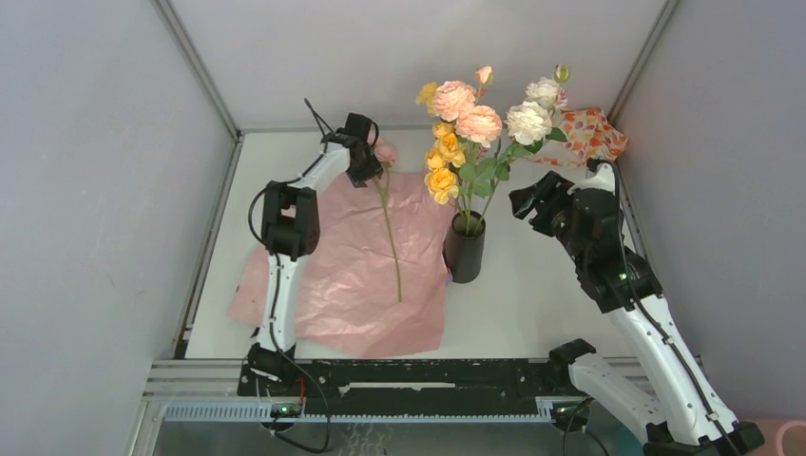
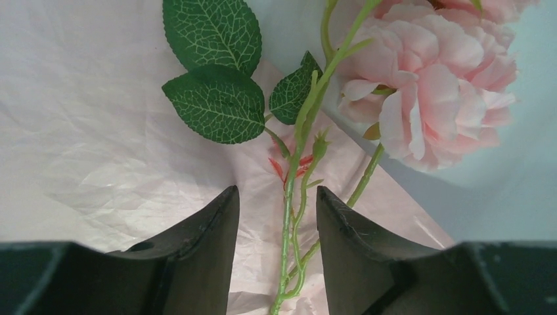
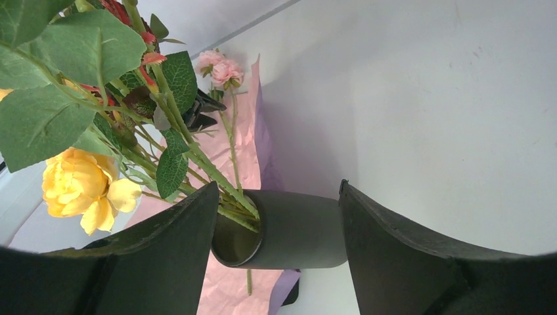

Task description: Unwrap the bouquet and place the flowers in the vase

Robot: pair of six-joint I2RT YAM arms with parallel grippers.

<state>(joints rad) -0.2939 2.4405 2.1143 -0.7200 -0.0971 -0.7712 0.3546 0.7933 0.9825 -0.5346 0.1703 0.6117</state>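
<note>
Plainly, both gape: left claw (image 2: 277,197) straddles a rose stem (image 2: 287,226), right claw (image 3: 278,187) faces the vase (image 3: 299,230).

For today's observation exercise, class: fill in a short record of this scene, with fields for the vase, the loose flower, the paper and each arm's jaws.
Vase: black vase upright, holding most of the flowers
Loose flower: one pink rose lying on the paper
Paper: pink wrapping paper spread flat on the table
Left jaws: open, astride the rose's stem
Right jaws: open, empty, apart from the vase
</note>
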